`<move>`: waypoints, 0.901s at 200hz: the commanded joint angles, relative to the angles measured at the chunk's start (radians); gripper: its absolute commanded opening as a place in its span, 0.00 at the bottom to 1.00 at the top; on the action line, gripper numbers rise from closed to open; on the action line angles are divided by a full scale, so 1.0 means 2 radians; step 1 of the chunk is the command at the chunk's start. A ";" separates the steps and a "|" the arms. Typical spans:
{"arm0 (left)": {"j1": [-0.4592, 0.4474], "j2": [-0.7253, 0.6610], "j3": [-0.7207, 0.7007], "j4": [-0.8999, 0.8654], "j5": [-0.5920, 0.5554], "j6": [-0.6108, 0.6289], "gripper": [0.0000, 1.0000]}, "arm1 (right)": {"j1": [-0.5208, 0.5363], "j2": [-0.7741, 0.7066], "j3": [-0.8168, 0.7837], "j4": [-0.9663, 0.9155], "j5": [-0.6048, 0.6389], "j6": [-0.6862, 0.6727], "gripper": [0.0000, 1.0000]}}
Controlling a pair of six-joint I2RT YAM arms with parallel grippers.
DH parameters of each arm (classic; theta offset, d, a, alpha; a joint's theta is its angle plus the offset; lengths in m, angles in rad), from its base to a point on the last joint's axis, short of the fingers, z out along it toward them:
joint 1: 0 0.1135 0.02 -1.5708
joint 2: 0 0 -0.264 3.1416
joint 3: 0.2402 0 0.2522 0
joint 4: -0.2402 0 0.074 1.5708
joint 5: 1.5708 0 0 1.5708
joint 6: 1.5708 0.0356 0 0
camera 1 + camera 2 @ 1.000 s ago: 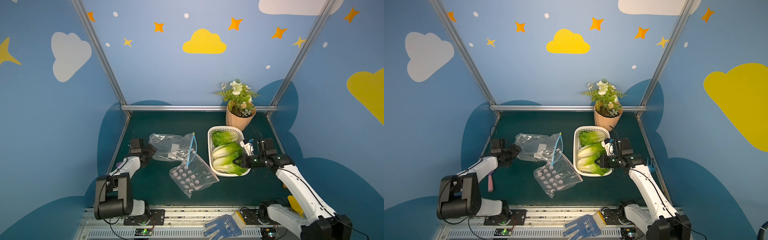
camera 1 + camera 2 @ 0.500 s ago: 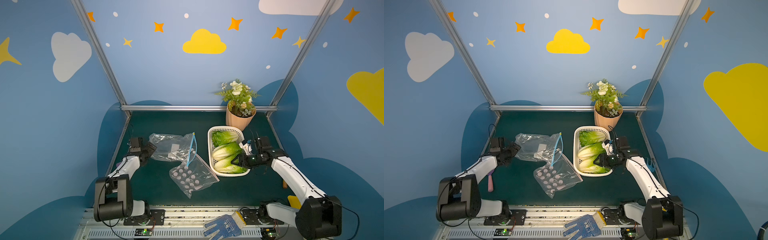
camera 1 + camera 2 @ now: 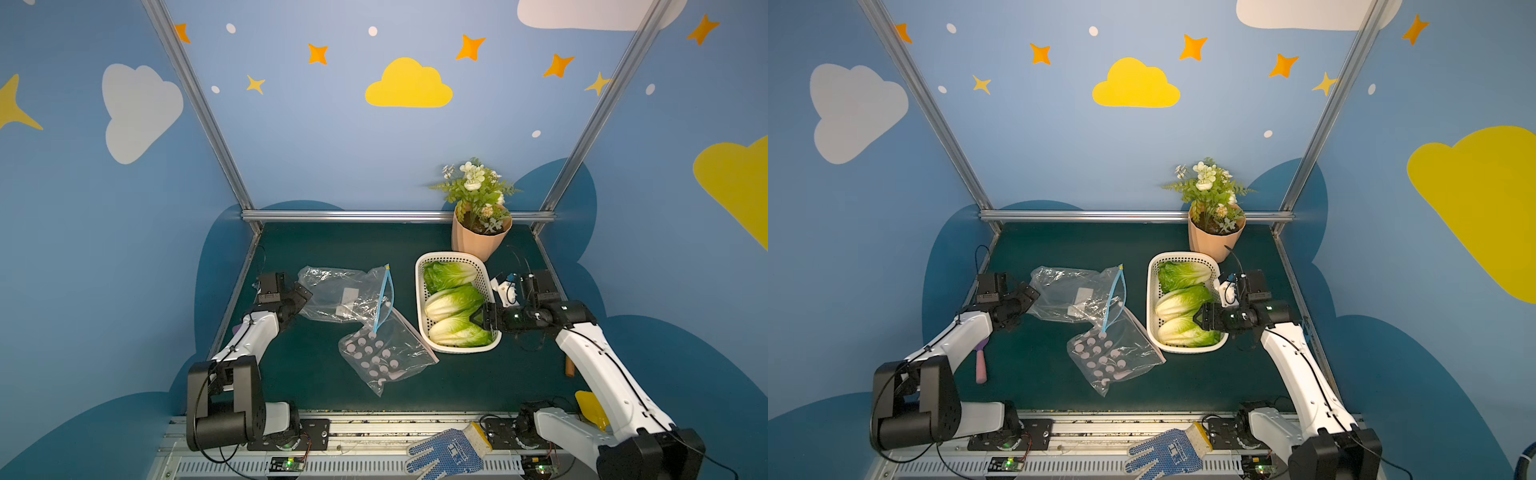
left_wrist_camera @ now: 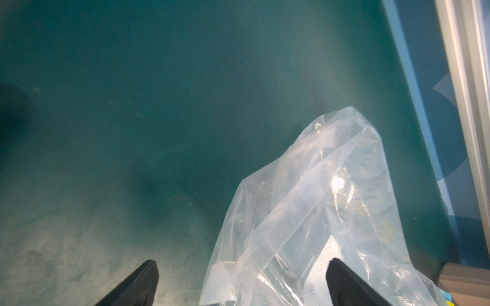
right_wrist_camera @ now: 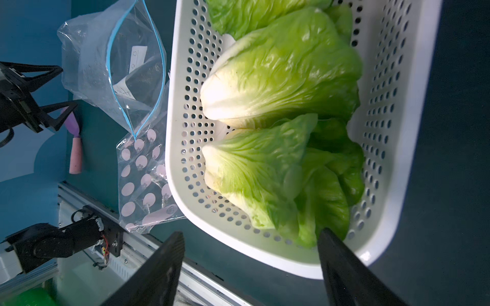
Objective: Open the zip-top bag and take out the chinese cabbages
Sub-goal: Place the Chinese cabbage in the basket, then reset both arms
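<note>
- three chinese cabbages all in white basket, 2 o'clock of table centre; zip-top bag gaping and empty, 10 o'clock
- right gripper fingers spread, gripping nothing, over basket's 4 o'clock rim by nearest head's leaves
- left gripper spread at bag's 9 o'clock edge, nothing held
- likely retreat step: lift right straight up first, else a finger may snag leaf or rim

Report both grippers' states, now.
Left gripper: open, empty; the zip-top bag lies partly between its jaws, ungripped.
Right gripper: open, empty, at the basket rim beside a chinese cabbage.
</note>
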 commanded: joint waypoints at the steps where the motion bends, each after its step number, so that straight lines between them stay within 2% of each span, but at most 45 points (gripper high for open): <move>1: -0.002 -0.019 0.011 -0.025 -0.019 0.019 1.00 | -0.001 -0.028 0.018 -0.014 0.029 -0.006 0.83; 50: -0.009 -0.084 0.003 -0.040 -0.053 0.048 1.00 | -0.002 -0.079 0.028 0.037 0.058 -0.011 0.92; 87: -0.028 -0.152 -0.014 -0.022 -0.100 0.083 1.00 | -0.009 -0.053 0.039 0.102 0.094 -0.022 0.95; 121: -0.038 -0.199 -0.040 0.010 -0.167 0.122 1.00 | -0.037 -0.003 0.044 0.176 0.138 -0.026 0.95; 156: -0.075 -0.205 -0.044 0.025 -0.291 0.191 1.00 | -0.089 0.042 0.018 0.279 0.135 -0.021 0.95; 180: -0.108 -0.195 -0.089 0.122 -0.335 0.250 1.00 | -0.122 0.067 -0.025 0.370 0.143 -0.030 0.95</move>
